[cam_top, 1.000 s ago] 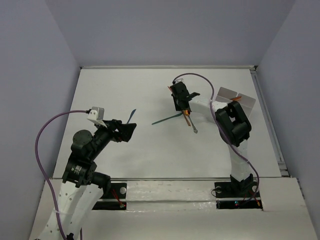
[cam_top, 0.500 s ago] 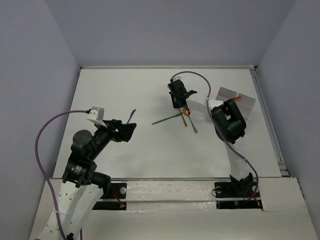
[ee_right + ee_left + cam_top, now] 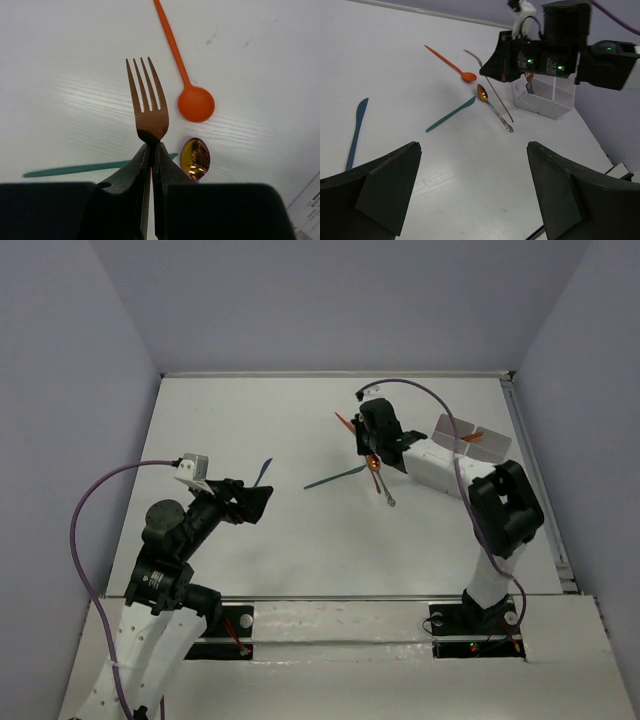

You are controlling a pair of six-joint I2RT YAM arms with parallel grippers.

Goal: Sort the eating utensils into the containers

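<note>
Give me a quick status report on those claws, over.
Right claw shut on copper fork. Left claw open, empty. Divided tray at far right. Orange spoon, copper spoon close by fork; nothing blocking.

**Legible text:** none is showing anywhere.

**Entry 1:** a white sticker [image 3: 522, 89] is sitting on an outer wall of the translucent divided tray [image 3: 542, 106], at the far right of the table. It is carrying blue print that is too small to read.

**Entry 2:** a label corner [image 3: 311, 201] is poking in at the lower right of the right wrist view. Its fine print is blurring out.
</note>
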